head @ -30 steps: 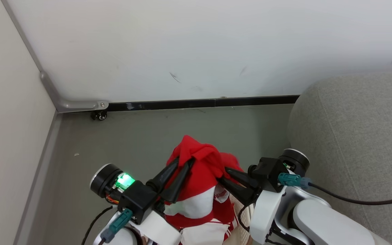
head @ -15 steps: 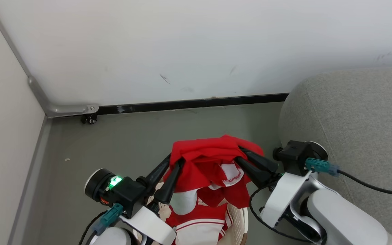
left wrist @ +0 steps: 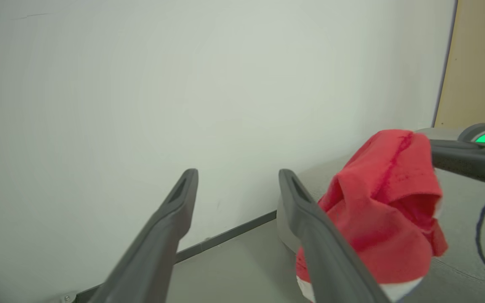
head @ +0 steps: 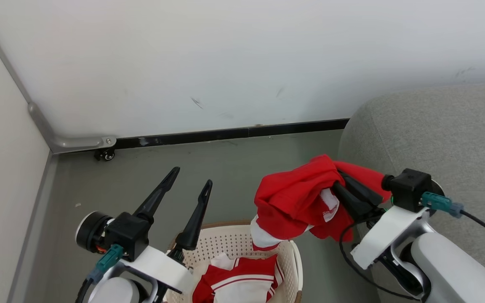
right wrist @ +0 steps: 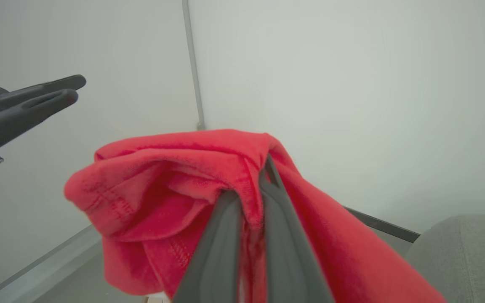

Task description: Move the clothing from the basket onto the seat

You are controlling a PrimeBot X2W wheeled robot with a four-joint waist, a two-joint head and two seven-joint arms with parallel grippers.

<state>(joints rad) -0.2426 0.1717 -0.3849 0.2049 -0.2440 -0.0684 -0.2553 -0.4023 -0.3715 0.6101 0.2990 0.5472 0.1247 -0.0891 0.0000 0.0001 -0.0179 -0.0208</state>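
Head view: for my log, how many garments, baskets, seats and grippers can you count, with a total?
Garments: 2, the held garment and the basket garment; more may lie hidden under it.
Baskets: 1, the basket.
Seats: 1, the seat.
Grippers: 2, the right gripper shut on the held garment, the left gripper open.
Total: 6.

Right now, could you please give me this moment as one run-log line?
left gripper: open | right gripper: shut on clothing, beside seat | basket: more clothing inside
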